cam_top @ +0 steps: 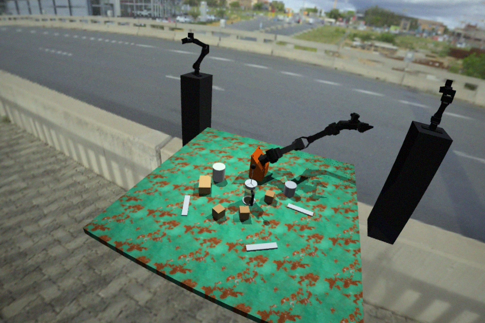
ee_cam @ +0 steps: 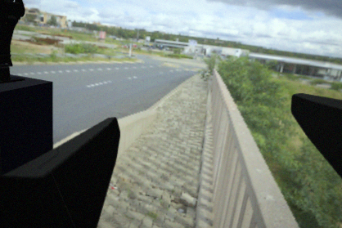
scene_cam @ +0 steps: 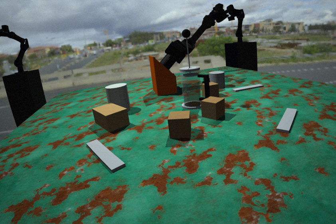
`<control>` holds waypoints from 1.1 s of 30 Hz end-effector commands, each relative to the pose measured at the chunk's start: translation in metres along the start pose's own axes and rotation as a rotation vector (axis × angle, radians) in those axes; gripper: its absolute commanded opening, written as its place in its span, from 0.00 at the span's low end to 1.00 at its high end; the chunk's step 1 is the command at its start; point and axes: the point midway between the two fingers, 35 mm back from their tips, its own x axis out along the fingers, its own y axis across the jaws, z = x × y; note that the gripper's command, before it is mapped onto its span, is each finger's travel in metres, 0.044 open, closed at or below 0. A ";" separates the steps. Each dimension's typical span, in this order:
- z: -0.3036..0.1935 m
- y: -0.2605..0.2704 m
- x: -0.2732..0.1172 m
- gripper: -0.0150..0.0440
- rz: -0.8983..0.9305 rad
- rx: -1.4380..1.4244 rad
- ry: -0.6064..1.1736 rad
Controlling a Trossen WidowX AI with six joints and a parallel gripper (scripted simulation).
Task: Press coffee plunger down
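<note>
The coffee press (cam_top: 249,194) (scene_cam: 191,90) stands upright on the table among the blocks. Its black handle (scene_cam: 206,87) faces right in the exterior view. The plunger is up: a long thin rod (scene_cam: 188,52) rises from the white lid (cam_top: 250,183) (scene_cam: 189,69) to a round black knob (cam_top: 253,166) (scene_cam: 186,33). My gripper (cam_top: 369,126) (ee_cam: 204,114) is open with nothing between its fingers. It is high up and far to the right of the press in the top view, away from the knob. The press is outside the wrist view.
Wooden blocks (cam_top: 243,212) (cam_top: 218,212) (cam_top: 269,196) (cam_top: 205,185) and two grey-white cylinders (cam_top: 218,172) (cam_top: 290,189) surround the press. White flat bars (cam_top: 185,205) (cam_top: 300,209) (cam_top: 261,246) lie farther out. An orange wedge (cam_top: 258,169) (scene_cam: 162,81) stands at my arm's base. Other arms stand on black pillars (cam_top: 196,105) (cam_top: 408,185).
</note>
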 end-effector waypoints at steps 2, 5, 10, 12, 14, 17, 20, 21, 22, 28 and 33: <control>0.001 -0.084 0.002 1.00 -0.143 -0.029 0.040; 0.003 -0.117 -0.002 1.00 -0.197 -0.043 0.052; 0.007 -0.172 -0.012 1.00 -0.290 -0.059 0.062; 0.008 -0.180 -0.014 1.00 -0.305 -0.059 0.062; 0.008 -0.194 -0.018 1.00 -0.331 -0.065 0.070; 0.010 -0.214 -0.025 1.00 -0.371 -0.073 0.074; 0.013 -0.234 -0.032 1.00 -0.409 -0.081 0.071; 0.013 -0.239 -0.034 1.00 -0.418 -0.084 0.074; 0.014 -0.245 -0.037 1.00 -0.431 -0.086 0.077; 0.017 -0.300 -0.066 1.00 -0.545 -0.102 0.106; 0.021 -0.324 -0.082 1.00 -0.602 -0.114 0.106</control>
